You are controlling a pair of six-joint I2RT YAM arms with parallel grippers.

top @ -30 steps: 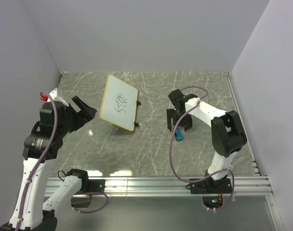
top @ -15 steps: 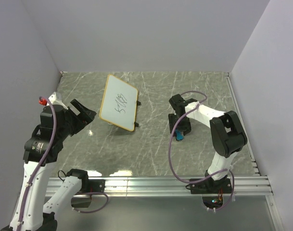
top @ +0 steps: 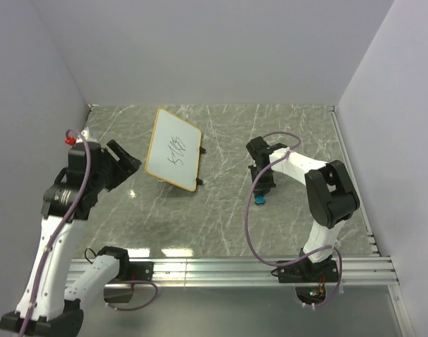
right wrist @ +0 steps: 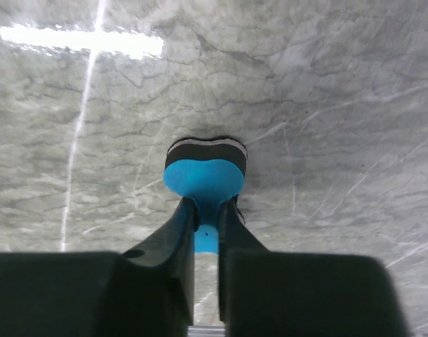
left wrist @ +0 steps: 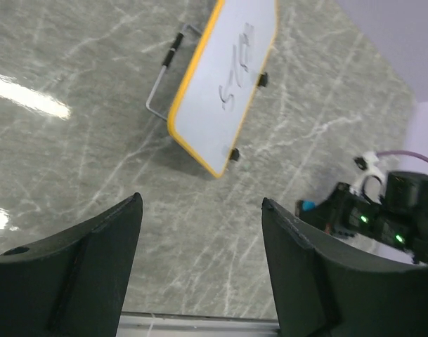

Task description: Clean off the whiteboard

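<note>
Reads as a robotics laboratory test cell. Boxed in on three sides by plain pale matte wall panels and floored with a grey marble-patterned tabletop. Fitted at the near edge with a silver slotted aluminium rail carrying two white-and-black jointed robot arms trailing purple cables.

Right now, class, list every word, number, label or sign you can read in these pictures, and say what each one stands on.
On the whiteboard: one short line of black handwritten marks, too small and blurred to read with any certainty.
On the blue eraser: no print shows.
Nothing else in view carries text that can be read.
</note>
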